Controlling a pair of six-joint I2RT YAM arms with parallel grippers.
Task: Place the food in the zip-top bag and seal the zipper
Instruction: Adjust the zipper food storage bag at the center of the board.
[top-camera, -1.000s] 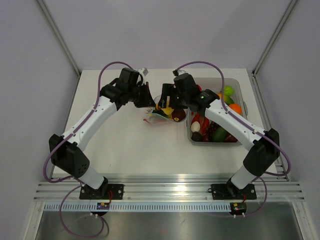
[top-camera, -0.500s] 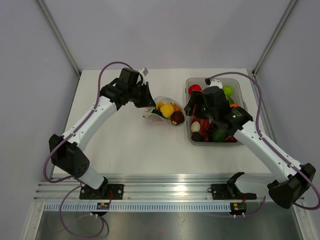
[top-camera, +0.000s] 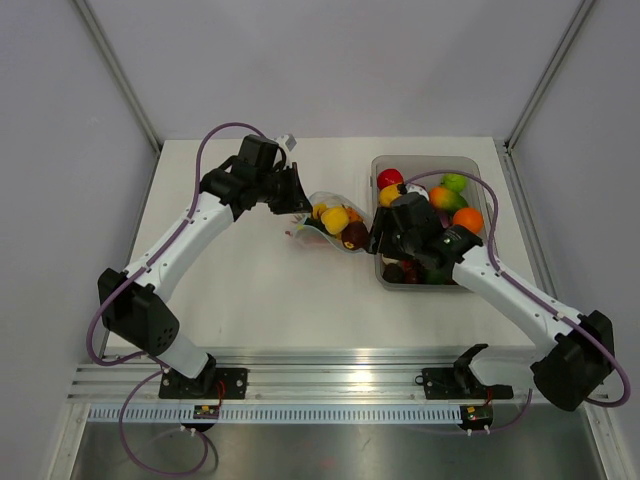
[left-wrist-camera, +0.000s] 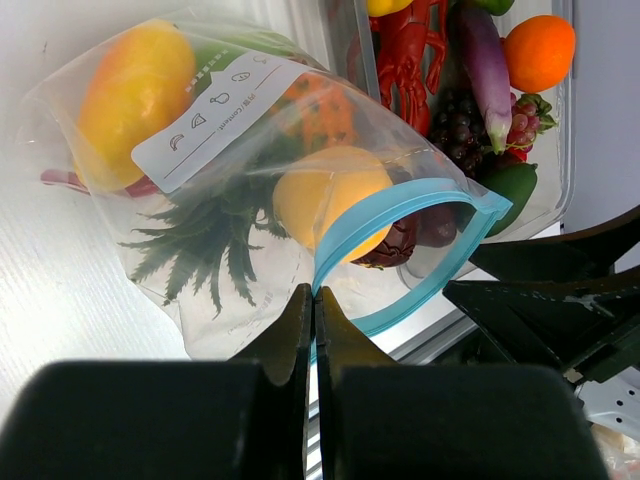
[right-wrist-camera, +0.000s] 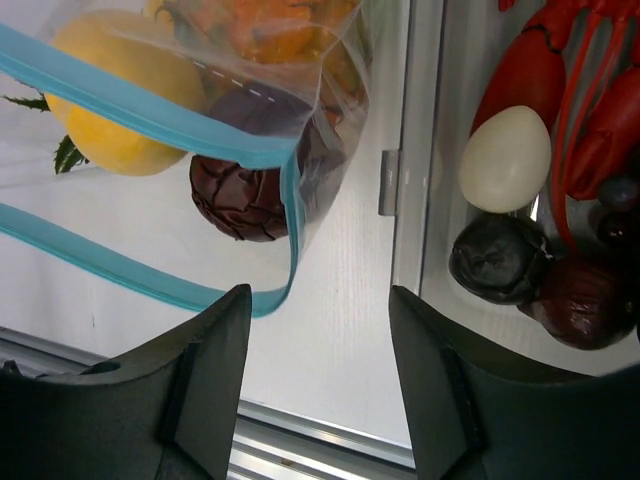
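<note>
Left gripper (left-wrist-camera: 312, 312) clamps the zip-top bag (left-wrist-camera: 200, 235) at its mouth, with the zipper (left-wrist-camera: 400, 205) gaping just ahead. Right gripper (right-wrist-camera: 318, 375), jaws apart and empty, hovers over the tub (right-wrist-camera: 425, 110) wall; loose food (right-wrist-camera: 507, 158) lies just beyond. Step: loading. Next: descend onto 1 piece and close.

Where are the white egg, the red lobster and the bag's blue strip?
white egg (right-wrist-camera: 507, 158), right wrist view, its middle.
red lobster (left-wrist-camera: 408, 50), left wrist view, its body.
blue strip (right-wrist-camera: 150, 108), right wrist view, its upper band.
</note>
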